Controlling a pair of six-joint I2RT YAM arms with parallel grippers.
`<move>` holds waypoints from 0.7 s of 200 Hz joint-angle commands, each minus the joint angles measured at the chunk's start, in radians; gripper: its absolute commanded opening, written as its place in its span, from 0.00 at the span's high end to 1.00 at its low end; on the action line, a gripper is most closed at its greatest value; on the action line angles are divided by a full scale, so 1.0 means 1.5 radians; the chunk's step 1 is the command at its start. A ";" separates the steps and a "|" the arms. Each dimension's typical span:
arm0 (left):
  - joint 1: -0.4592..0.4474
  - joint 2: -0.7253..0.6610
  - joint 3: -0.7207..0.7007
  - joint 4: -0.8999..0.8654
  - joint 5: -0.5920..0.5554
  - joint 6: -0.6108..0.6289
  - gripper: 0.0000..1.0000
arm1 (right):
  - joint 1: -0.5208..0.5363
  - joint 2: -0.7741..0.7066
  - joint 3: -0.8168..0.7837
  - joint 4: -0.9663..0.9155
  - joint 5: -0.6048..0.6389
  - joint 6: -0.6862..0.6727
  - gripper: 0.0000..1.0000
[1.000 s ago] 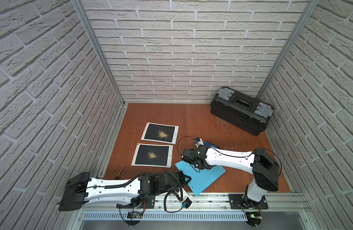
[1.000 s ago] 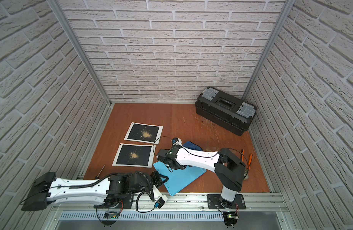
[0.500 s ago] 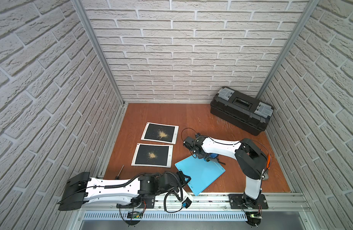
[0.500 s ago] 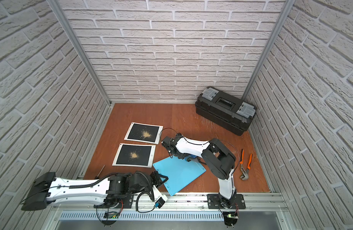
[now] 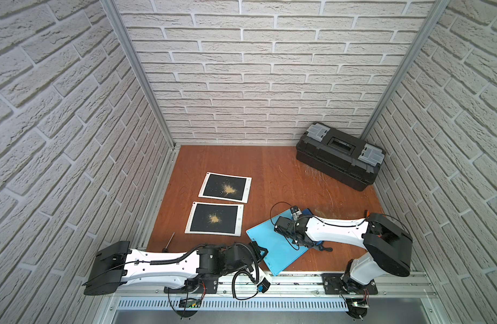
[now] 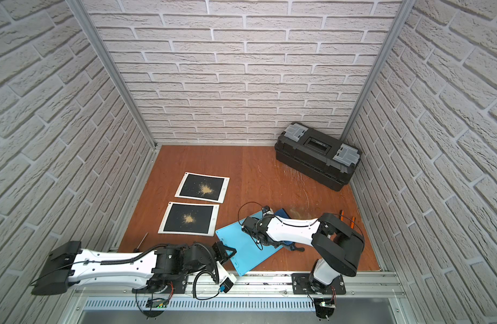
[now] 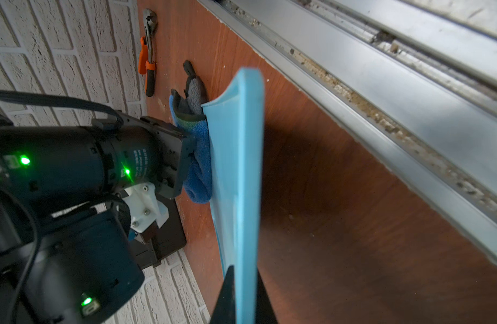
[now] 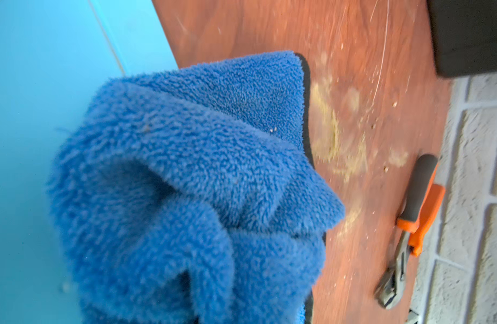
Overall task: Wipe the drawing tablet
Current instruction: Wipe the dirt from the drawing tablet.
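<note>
A light blue drawing tablet (image 5: 269,252) (image 6: 241,254) lies askew near the table's front edge. My left gripper (image 7: 243,277) (image 5: 260,251) is shut on its near left edge, and that side looks raised a little off the wood. My right gripper (image 5: 286,227) (image 6: 253,225) is over the tablet, shut on a bunched blue cloth (image 8: 199,182) (image 7: 199,174) that it presses against the tablet's face (image 7: 239,168). The cloth hides the right fingers. Two white-framed black tablets (image 5: 225,187) (image 5: 215,218), each with a patch of yellow dust, lie to the left.
A black toolbox (image 5: 340,154) stands at the back right. Orange pliers (image 6: 347,217) (image 8: 418,218) lie by the right wall, and a screwdriver (image 5: 169,241) lies at the front left. Dust (image 8: 326,131) is smeared on the wood right of the blue tablet.
My right gripper carried the cloth to the blue tablet's far edge, then back toward the right over its face. The left arm and the tablet stayed put.
</note>
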 commanded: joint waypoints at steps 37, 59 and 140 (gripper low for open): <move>0.007 -0.007 0.006 -0.029 -0.064 0.014 1.00 | 0.000 0.036 0.054 -0.058 -0.108 -0.002 0.98; 0.001 -0.023 -0.003 -0.030 -0.053 0.015 1.00 | -0.047 0.110 0.174 -0.051 -0.074 -0.042 0.98; -0.007 -0.032 -0.009 -0.035 -0.071 0.009 1.00 | -0.150 0.212 0.410 -0.057 -0.100 -0.160 0.98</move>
